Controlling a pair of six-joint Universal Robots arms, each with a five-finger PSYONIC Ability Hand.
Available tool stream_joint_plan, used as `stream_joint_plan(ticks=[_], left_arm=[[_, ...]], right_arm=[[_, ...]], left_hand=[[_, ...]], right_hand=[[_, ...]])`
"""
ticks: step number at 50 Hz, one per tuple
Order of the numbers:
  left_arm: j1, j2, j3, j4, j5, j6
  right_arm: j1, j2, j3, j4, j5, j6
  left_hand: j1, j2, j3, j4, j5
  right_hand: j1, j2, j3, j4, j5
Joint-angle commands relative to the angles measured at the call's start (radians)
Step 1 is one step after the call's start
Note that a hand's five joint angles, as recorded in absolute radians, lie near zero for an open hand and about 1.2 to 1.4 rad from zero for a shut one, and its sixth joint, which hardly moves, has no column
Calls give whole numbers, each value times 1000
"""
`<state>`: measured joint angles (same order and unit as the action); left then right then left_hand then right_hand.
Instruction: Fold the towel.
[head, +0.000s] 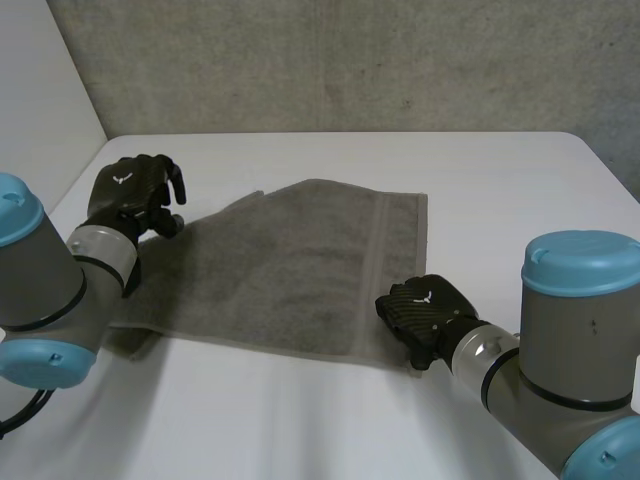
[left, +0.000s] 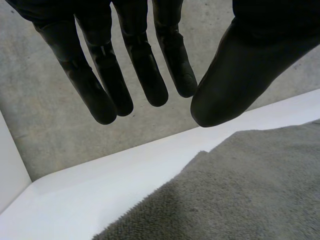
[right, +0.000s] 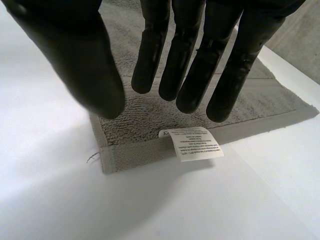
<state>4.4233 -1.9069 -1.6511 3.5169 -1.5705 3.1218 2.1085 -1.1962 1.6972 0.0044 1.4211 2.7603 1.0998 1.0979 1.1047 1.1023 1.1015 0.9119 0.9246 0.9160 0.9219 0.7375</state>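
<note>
Head view, towel: the grey towel (head: 290, 265) lies spread on the white table (head: 500, 180) with its left part turned over or under, with no neat fold made yet.
Head view, left hand: the left hand (head: 130, 195) hangs raised beside the towel's left edge, towards its far corner.
Head view, right hand: the right hand (head: 422, 308) is low at the near right corner, over the hem.
Left wrist view, fingers: the fingers (left: 105, 70) are straight and spread apart, thumb to one side, holding nothing. The towel's corner (left: 240, 190) lies beyond the fingertips, clear of them.
Right wrist view, fingers: the fingers (right: 195, 65) are straight and slightly apart, thumb wide, with nothing between them. They are poised over the corner pile, and contact cannot be told.
Right wrist view, care label: a white care label (right: 192, 142) juts from the hem just past the fingertips.
Step in hand (judged): taking hold of two corners for the first fold.
Doing it well (judged): bring the left hand down onto its corner first, since it seems the farther off. Pinch each corner through the firm hem band, not the loose pile or the label. Raise both hands together so the edge stays square.
</note>
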Motion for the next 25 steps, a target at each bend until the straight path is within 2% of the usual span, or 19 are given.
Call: stream_joint_plan(ticks=[1,13,25], left_arm=[[62,2,13,-36,6,3],[96,25,37,-171,20,61],[140,54,-23,-180,67,118]], right_arm=[[1,6,35,-44,2,7],[5,10,73,-129,-8,22],[4,44,58,-179,-41,68]], left_hand=[[-302,-300,-307,-304,-478],[-484,-482,-489,-487,-660],[-510,-509,-515,-513,-687]], right_hand=[[-122,-134,-126,-132,-122],[-348,-361,-352,-358,-348],[-348,-361,-352,-358,-348]])
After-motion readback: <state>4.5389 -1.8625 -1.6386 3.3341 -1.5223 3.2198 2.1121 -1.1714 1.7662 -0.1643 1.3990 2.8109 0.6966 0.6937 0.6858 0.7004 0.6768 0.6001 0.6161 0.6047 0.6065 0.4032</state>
